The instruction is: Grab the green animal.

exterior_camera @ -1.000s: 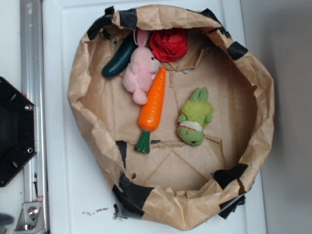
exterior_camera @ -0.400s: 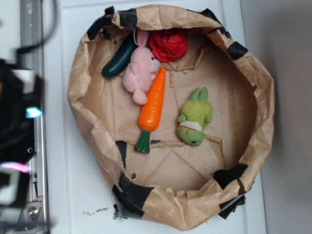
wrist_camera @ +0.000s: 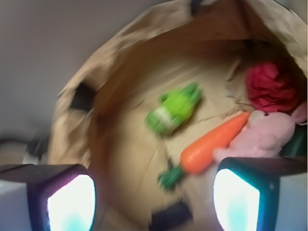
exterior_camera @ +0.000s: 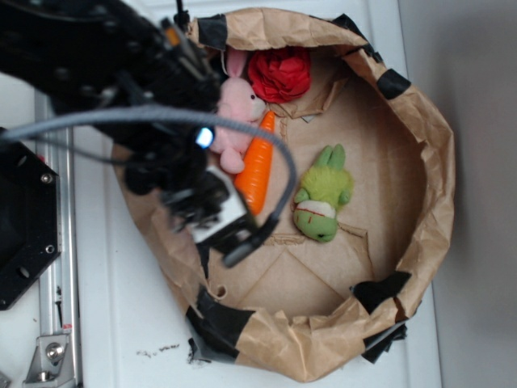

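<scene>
Here the fuzzy green animal (exterior_camera: 322, 202) lies on crumpled brown paper (exterior_camera: 404, 145); hand (exterior_camera: 220, 220) wide, empty.

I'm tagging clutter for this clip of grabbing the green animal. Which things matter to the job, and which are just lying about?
Part of the job:
- green animal
- gripper, open, not yet at the toy

Just lying about:
- carrot
- pink bunny
- red fabric ball
- paper bag holding them all

The exterior view looks straight down on the crumpled brown paper bowl (exterior_camera: 420, 129); the wrist view peers obliquely into it from nearer, blurred.
</scene>
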Motion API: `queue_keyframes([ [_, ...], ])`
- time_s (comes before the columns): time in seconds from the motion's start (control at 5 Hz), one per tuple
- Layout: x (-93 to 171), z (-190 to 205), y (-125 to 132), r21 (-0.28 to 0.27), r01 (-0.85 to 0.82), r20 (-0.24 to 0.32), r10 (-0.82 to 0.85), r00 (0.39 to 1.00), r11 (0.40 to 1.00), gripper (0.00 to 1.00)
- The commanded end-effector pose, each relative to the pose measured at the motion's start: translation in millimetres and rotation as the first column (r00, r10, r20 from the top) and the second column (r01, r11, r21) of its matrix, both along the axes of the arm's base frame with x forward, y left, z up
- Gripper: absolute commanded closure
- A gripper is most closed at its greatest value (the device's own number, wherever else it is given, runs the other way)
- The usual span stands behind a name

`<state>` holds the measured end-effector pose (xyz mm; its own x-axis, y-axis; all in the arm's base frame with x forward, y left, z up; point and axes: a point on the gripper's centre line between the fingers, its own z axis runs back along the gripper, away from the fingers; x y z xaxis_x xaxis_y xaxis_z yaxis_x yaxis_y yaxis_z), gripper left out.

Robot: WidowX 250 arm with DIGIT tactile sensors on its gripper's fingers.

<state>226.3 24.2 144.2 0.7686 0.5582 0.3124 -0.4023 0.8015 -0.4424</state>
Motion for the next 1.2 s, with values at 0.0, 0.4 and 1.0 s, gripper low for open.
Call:
queue_keyframes([
  [0.0, 35, -52, -1, 0.049, -0.158, -0.161, 0.164, 0.973, 0.986, 0.00],
  [0.4, 78, -92, -5, 0.036, -0.105, -0.231, 0.111, 0.967, 0.994, 0.00],
  [1.0, 81, -95, 1, 0.054, 0.082, -0.374, -0.056, 0.926, 0.995, 1.00],
])
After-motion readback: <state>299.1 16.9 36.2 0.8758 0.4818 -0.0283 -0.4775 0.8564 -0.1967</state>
